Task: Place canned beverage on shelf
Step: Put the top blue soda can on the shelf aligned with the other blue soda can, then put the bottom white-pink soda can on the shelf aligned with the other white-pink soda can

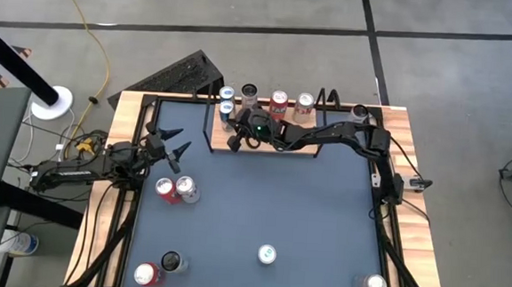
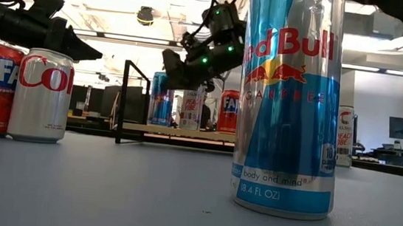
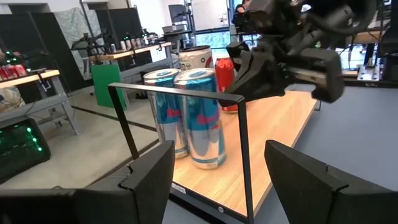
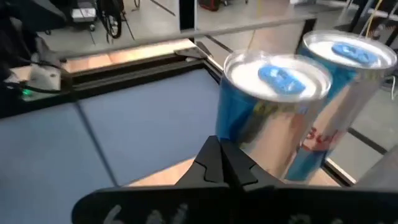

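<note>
Right gripper (image 1: 236,140) is pinched closed and empty at the shelf (image 1: 296,139) front edge, 2 blue cans (image 1: 226,101) just beyond it at the shelf's end. Left gripper (image 1: 175,149) sits spread open off to its side; open blue tabletop (image 1: 270,198) behind.

One light-wood shelf with black wire side frames (image 3: 273,143) stands on one dark-blue desk (image 1: 270,198). There are twelve drink cans in all.

Five are on the shelf:
- two slim blue-and-silver cans side by side (image 3: 202,118)
- one pale can (image 1: 249,91)
- one red-topped can (image 1: 279,99)
- one more pale can (image 1: 305,100)

Seven stand loose on the desk:
- a pair made of a red can (image 1: 164,188) and a silver-and-red can (image 1: 185,189)
- a second pair made of a red can (image 1: 146,274) and a dark-topped can (image 1: 170,262)
- a single slim blue-and-silver can (image 1: 267,254)
- a single silver can (image 1: 374,284)
- a single pale can

There are two dark arms with one claw each: the left claw (image 1: 176,147) and the right claw (image 1: 236,142).
</note>
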